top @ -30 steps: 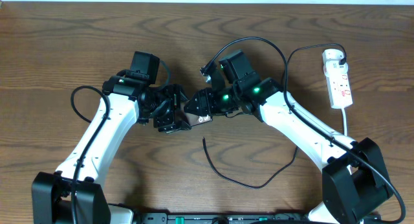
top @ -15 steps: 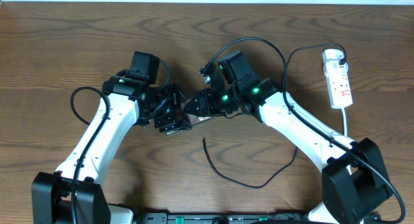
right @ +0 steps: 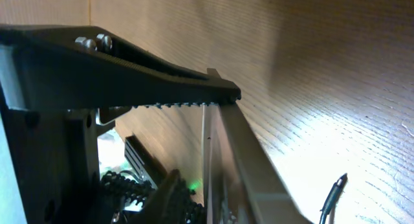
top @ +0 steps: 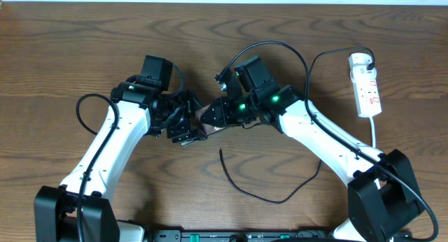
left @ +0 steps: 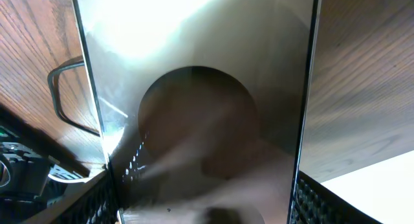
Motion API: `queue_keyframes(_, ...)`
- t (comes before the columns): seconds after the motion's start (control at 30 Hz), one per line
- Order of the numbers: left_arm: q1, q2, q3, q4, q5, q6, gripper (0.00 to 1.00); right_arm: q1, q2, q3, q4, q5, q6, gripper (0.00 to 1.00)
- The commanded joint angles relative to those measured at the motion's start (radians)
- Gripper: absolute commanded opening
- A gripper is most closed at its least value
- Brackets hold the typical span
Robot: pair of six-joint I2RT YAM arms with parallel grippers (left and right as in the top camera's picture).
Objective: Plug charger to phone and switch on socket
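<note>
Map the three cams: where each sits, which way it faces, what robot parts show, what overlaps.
Overhead: fixed above table, facing straight down; both arms, left tool and right tool meeting at the phone; socket far right.
Left wrist: looks along its tool onto the phone's glossy face; pads flank it.
Right wrist: looks along its finger at the phone's edge; charger tip beyond.
Shared: phone in all three.

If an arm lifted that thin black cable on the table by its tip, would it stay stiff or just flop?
Probably flop: the charger lies in a loose curve on the table, so the rest would likely dangle or drag behind. It looks very thin, so it is likely light. Its tip looks small and narrow, so a grip there might slip.
</note>
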Motion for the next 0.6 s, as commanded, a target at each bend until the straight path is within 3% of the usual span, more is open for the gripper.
queue_keyframes(0.0, -0.002, -0.020, 0.012, -0.001, 0.005, -0.017, 0.07, 0.013, 0.005, 0.017, -0.002, -0.007, -0.001, 0.21)
queue_keyframes(0.23, -0.002, -0.020, 0.012, 0.000, 0.005, -0.016, 0.07, 0.013, 0.005, 0.017, -0.002, -0.008, 0.000, 0.02)
queue_keyframes(0.53, -0.001, -0.020, 0.012, -0.001, 0.005, 0.025, 0.07, 0.011, 0.005, 0.017, 0.000, -0.003, 0.010, 0.02)
queue_keyframes(0.57, 0.000, -0.020, 0.012, 0.000, 0.005, 0.041, 0.16, 0.007, 0.005, 0.017, 0.000, -0.003, 0.010, 0.02)
